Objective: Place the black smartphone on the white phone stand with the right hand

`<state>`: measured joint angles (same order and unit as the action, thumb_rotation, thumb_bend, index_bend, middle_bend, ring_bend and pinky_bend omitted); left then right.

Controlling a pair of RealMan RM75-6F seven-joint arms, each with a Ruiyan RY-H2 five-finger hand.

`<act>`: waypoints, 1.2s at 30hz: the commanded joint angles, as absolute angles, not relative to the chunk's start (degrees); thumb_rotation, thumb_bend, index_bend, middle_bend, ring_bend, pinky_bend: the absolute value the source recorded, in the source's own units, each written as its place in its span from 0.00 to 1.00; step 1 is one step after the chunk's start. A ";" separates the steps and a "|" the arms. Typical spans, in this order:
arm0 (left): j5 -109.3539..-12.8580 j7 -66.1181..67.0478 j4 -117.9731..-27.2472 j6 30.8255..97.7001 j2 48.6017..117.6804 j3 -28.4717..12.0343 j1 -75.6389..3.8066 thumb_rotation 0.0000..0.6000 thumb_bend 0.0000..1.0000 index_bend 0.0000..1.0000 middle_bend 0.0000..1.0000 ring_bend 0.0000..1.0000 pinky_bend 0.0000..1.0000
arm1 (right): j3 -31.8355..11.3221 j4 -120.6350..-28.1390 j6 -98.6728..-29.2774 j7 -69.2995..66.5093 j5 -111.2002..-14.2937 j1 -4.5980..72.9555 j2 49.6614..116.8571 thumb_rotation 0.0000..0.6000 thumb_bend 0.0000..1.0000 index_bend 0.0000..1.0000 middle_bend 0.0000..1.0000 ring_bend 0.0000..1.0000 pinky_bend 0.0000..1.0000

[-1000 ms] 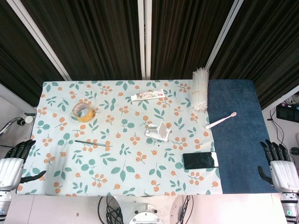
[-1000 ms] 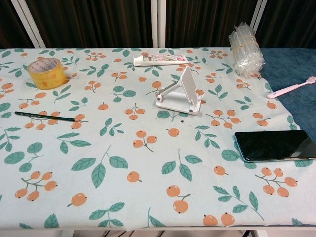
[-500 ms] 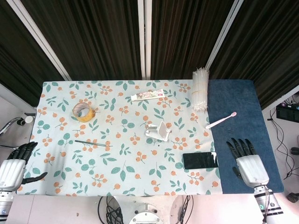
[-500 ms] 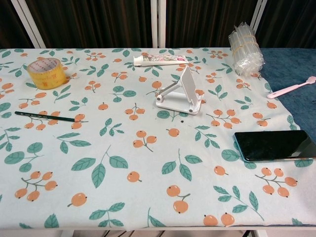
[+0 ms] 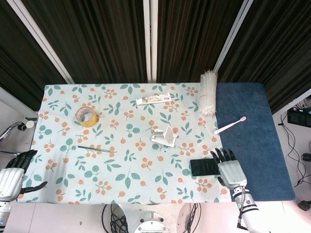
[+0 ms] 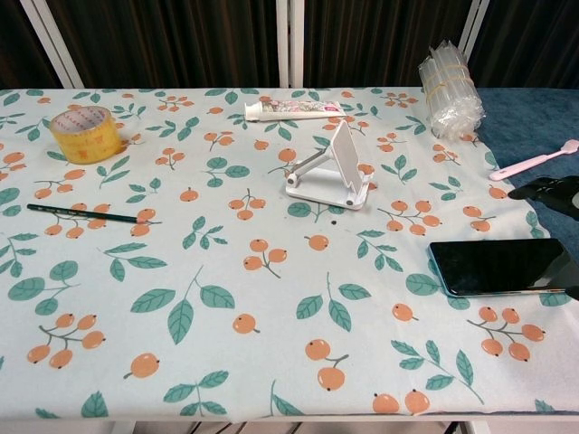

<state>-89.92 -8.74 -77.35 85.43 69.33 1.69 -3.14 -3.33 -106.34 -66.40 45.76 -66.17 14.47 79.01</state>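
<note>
The black smartphone (image 5: 204, 167) (image 6: 502, 267) lies flat near the front right of the floral cloth. The white phone stand (image 5: 165, 136) (image 6: 331, 172) stands upright mid-table with nothing on it. My right hand (image 5: 229, 170) hovers over the phone's right end, fingers spread, holding nothing; in the chest view only its dark fingertips (image 6: 548, 193) show at the right edge, above the phone. At the front left corner, off the table's edge, my left hand (image 5: 13, 171) stays open and holds nothing.
A tape roll (image 5: 86, 116) (image 6: 85, 132) and pencil (image 5: 95, 149) (image 6: 86, 213) lie at left. A toothpaste tube (image 5: 154, 100) (image 6: 294, 109), a bundle of clear plastic (image 5: 208, 92) (image 6: 449, 89) and a pink toothbrush (image 5: 229, 125) (image 6: 535, 161) sit behind. A blue mat (image 5: 250, 136) covers the table's right part.
My right hand has swept left from the table's right edge across the blue mat to above the phone's right end. The left hand has barely shifted. The phone has not moved.
</note>
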 commanded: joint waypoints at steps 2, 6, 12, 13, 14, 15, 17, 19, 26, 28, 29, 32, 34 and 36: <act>-89.92 -9.04 -77.08 85.60 69.33 1.65 -3.08 0.72 0.02 0.10 0.10 0.11 0.22 | -4.23 -106.22 -66.03 47.80 -61.64 16.39 81.61 1.00 0.18 0.00 0.00 0.00 0.00; -89.87 -9.19 -76.94 85.62 69.25 1.62 -3.07 0.72 0.02 0.10 0.10 0.11 0.22 | -4.56 -106.80 -65.15 48.44 -57.94 18.06 81.85 1.00 0.18 0.00 0.00 0.00 0.00; -89.81 -9.18 -76.85 85.48 69.30 1.66 -3.08 0.72 0.02 0.10 0.10 0.11 0.22 | -5.22 -107.73 -63.12 48.49 -52.84 21.01 81.05 1.00 0.18 0.00 0.00 0.00 0.00; -89.79 -9.15 -76.87 85.46 69.30 1.66 -3.07 0.72 0.02 0.10 0.10 0.11 0.22 | -5.30 -107.76 -62.87 48.51 -52.10 21.47 80.97 1.00 0.18 0.00 0.00 0.00 0.00; -89.76 -9.12 -76.88 85.46 69.30 1.66 -3.06 0.72 0.02 0.10 0.10 0.11 0.22 | -5.31 -107.77 -62.67 48.54 -51.46 21.90 80.88 1.00 0.18 0.00 0.00 0.00 0.00; -89.72 -9.06 -76.90 85.45 69.29 1.65 -3.05 0.72 0.02 0.10 0.10 0.11 0.22 | -5.33 -107.75 -62.42 48.49 -50.71 22.46 80.80 1.00 0.18 0.00 0.00 0.00 0.00; -89.65 -9.02 -76.95 85.45 69.26 1.61 -3.04 0.72 0.02 0.10 0.10 0.11 0.22 | -5.31 -107.66 -62.32 48.42 -49.72 23.18 80.79 1.00 0.18 0.00 0.00 0.00 0.00; -89.60 -8.92 -77.01 85.37 69.16 1.60 -3.07 0.72 0.02 0.10 0.10 0.11 0.22 | -5.18 -107.45 -62.22 48.22 -48.72 23.92 80.90 1.00 0.18 0.02 0.00 0.00 0.00; -89.48 -8.77 -77.19 85.11 68.99 1.54 -3.21 0.73 0.02 0.10 0.10 0.11 0.22 | -3.93 -106.96 -62.46 47.62 -47.37 25.75 81.39 1.00 0.18 0.13 0.00 0.00 0.00; -89.47 -8.76 -77.21 85.06 68.99 1.54 -3.23 0.73 0.02 0.10 0.10 0.11 0.22 | -3.53 -106.82 -62.72 47.44 -47.18 26.15 81.52 1.00 0.18 0.16 0.00 0.00 0.00; -89.45 -8.77 -77.21 85.04 69.00 1.54 -3.22 0.73 0.02 0.10 0.10 0.11 0.22 | -3.38 -106.80 -62.84 47.30 -47.19 26.29 81.56 1.00 0.18 0.18 0.00 0.00 0.00; -89.38 -8.79 -77.17 84.98 69.04 1.56 -3.21 0.72 0.02 0.10 0.10 0.11 0.22 | -2.91 -106.76 -63.42 46.57 -47.67 26.57 81.69 1.00 0.18 0.21 0.00 0.00 0.00; -89.36 -8.79 -77.16 84.95 69.05 1.58 -3.19 0.72 0.02 0.10 0.10 0.11 0.22 | -2.57 -106.66 -63.88 46.01 -48.23 26.68 81.81 1.00 0.18 0.22 0.00 0.00 0.00; -89.37 -8.83 -77.15 84.98 69.05 1.58 -3.17 0.72 0.02 0.10 0.10 0.11 0.22 | -2.23 -106.55 -64.23 45.74 -48.43 26.85 81.94 1.00 0.18 0.24 0.00 0.00 0.00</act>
<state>-89.37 -8.83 -77.15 84.98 69.05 1.58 -3.17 -2.30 -106.60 -64.17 45.79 -48.36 26.79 81.89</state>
